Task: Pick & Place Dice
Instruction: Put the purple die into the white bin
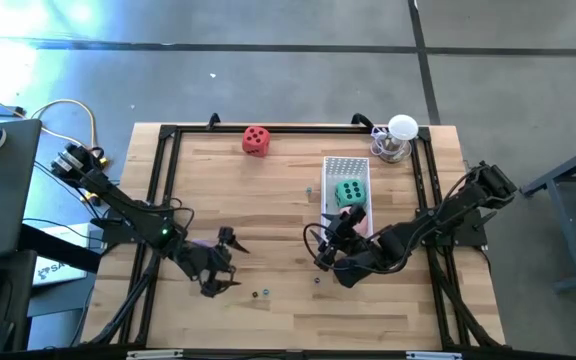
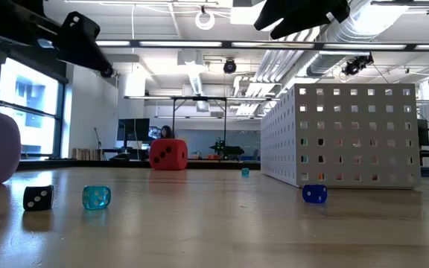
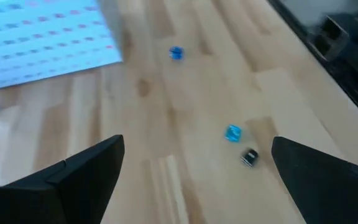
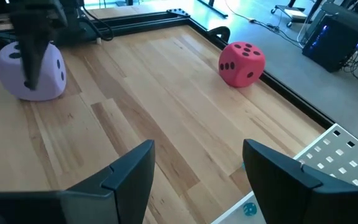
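Two tiny cubes, one black (image 2: 38, 196) and one cyan (image 2: 96, 196), lie on the near part of the table (image 1: 278, 215), closest to the low camera. They are not task items.

**Task progress**
- Green die (image 1: 349, 193): inside the white perforated bin (image 1: 346, 165) on the right half of the table. This placement looks complete, judging the bin to be the target.
- Red die (image 1: 256, 140): standing alone on the boards at the far edge, left of the bin and well apart from both arms. Not yet placed.
- Purple die (image 4: 31, 70): on the table at the near left, just beside the left arm's fingers. Not yet placed.
- Pink die: cannot be located with certainty. A pink tint shows near the bin, but no cube can be made out there.

Estimated status: one die confirmed in the bin, and at least two left to move.

**Gripper state**
- Left gripper (image 3: 197, 149): positioned well above the near left of the table. The jaws are spread wide with only bare boards and the tiny cubes visible between them. It holds nothing. Contact with the purple die cannot be determined.
- Right gripper (image 4: 197, 155): positioned at the near end of the bin, facing left and far across the table toward the red die. The jaws are parted to a moderate width. It is empty and touches nothing.
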`<action>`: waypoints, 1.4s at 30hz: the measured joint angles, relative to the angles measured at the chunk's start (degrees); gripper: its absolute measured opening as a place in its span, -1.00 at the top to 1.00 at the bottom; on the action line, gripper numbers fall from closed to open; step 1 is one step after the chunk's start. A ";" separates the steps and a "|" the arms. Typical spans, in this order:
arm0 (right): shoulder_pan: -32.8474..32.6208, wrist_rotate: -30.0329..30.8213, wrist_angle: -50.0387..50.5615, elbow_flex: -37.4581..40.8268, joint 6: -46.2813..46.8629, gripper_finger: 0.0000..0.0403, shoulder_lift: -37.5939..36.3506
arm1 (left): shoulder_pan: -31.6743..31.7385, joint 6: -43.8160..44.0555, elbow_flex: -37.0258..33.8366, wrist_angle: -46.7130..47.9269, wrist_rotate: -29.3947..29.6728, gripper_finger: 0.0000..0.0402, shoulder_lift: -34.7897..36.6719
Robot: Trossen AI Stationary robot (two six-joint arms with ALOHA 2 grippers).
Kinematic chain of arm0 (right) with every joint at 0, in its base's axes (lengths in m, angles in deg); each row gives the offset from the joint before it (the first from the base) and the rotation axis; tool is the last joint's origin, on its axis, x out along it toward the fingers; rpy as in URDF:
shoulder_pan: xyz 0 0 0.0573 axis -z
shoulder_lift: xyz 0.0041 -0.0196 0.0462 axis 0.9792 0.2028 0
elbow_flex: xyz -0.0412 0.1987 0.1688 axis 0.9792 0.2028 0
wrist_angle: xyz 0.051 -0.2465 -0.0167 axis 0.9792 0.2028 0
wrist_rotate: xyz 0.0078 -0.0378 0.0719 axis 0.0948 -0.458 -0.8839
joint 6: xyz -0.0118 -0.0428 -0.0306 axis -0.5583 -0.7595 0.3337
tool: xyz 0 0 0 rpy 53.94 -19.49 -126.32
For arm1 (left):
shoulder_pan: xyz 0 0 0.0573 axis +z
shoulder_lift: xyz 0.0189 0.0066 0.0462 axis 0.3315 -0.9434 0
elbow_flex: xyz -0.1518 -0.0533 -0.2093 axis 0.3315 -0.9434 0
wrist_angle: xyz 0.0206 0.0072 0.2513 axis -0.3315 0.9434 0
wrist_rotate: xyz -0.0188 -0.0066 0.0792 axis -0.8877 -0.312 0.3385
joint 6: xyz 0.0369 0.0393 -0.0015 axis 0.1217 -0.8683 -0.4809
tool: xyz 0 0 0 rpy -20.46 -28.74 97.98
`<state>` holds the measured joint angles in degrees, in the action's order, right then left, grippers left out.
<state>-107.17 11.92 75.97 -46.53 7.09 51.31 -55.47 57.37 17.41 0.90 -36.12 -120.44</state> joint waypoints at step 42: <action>0.12 -1.34 -0.79 0.00 -0.22 -0.17 0.02 | 2.27 10.10 16.15 58.46 -19.88 -0.99 3.41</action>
<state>-107.05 10.58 75.19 -46.53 6.87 51.33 -53.21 67.46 33.57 59.37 -56.00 -117.03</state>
